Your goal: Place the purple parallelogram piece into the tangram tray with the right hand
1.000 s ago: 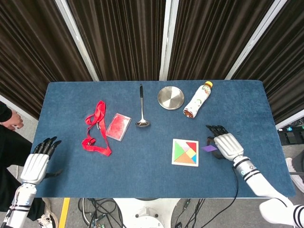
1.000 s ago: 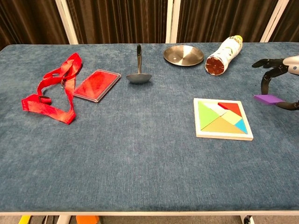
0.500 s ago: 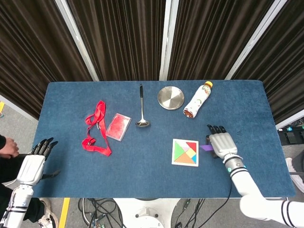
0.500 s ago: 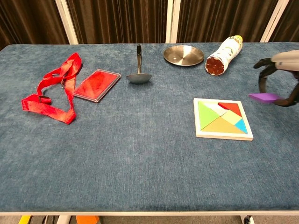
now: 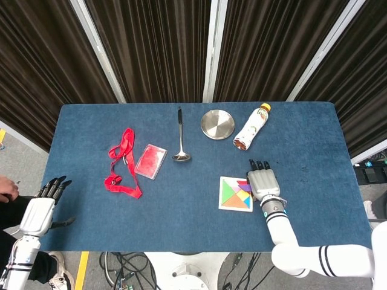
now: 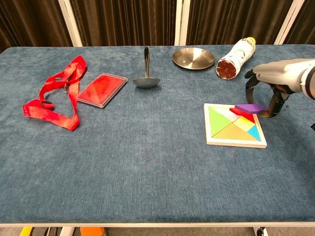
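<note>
The tangram tray (image 5: 231, 194) (image 6: 212, 139) is a white-framed square with coloured pieces, lying right of the table's middle. My right hand (image 5: 262, 182) (image 6: 275, 78) hovers over its right side and pinches the flat purple parallelogram piece (image 6: 250, 107) (image 5: 245, 188) between thumb and fingers. The piece hangs level just above the tray's upper right corner, over the red piece. My left hand (image 5: 40, 209) is off the table's front left corner, fingers spread, holding nothing; the chest view does not show it.
A bottle (image 5: 252, 126) (image 6: 236, 58) lies on its side behind the tray, next to a round metal plate (image 5: 217, 124) (image 6: 193, 57). A ladle (image 5: 180, 144), a red card holder (image 5: 150, 161) and a red lanyard (image 5: 121, 166) lie to the left.
My right hand has carried the purple piece leftward, from beside the tray to above its right side. My left hand has drifted slightly down and left.
</note>
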Controlling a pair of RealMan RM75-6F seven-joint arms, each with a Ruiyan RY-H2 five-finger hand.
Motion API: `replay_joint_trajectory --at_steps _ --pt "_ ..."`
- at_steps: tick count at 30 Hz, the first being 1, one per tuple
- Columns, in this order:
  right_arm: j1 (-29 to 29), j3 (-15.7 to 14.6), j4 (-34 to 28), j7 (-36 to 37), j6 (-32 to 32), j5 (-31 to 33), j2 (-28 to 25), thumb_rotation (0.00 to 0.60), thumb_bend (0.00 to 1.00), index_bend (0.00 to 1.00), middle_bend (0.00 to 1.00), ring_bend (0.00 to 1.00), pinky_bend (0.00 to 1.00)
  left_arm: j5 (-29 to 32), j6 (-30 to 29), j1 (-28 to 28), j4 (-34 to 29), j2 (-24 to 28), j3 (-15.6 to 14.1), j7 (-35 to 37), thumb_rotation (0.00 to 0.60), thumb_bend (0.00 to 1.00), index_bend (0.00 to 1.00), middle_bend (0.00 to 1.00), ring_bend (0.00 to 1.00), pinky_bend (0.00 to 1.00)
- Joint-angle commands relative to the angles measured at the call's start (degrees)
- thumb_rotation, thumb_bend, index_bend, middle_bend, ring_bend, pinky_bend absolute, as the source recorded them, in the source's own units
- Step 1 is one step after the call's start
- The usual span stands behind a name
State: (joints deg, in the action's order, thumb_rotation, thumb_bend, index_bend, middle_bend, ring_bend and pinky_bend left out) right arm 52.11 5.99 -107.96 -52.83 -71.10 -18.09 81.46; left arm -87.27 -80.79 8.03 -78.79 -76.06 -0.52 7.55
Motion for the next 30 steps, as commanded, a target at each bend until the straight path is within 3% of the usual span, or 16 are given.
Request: replay_joint_trajectory --at_steps 1,21,30 --pt "1.0 1.2 1.9 -1.3 -2.1 2.2 2.7 0.6 0.26 0.57 0.0 0.0 0.0 0.1 0.2 0.0 0.3 -0.2 -0.1 0.4 0.6 0.06 0.12 0.04 0.0 0.15" --pt "3.1 7.1 8.5 -4.3 -7.3 6.6 11.4 0.6 0.26 0.57 0.0 0.0 0.0 -0.2 0.4 -0.1 2.5 -0.4 -0.2 3.0 0.6 0.06 0.12 0.04 0.0 0.15" --pt "2.8 7.7 9.6 -5.4 -8.5 6.7 13.9 0.6 0.25 0.57 0.0 0.0 0.0 -0.3 0.2 -0.2 3.2 -0.3 -0.1 4.3 0.6 0.06 0.12 0.04 0.0 0.15"
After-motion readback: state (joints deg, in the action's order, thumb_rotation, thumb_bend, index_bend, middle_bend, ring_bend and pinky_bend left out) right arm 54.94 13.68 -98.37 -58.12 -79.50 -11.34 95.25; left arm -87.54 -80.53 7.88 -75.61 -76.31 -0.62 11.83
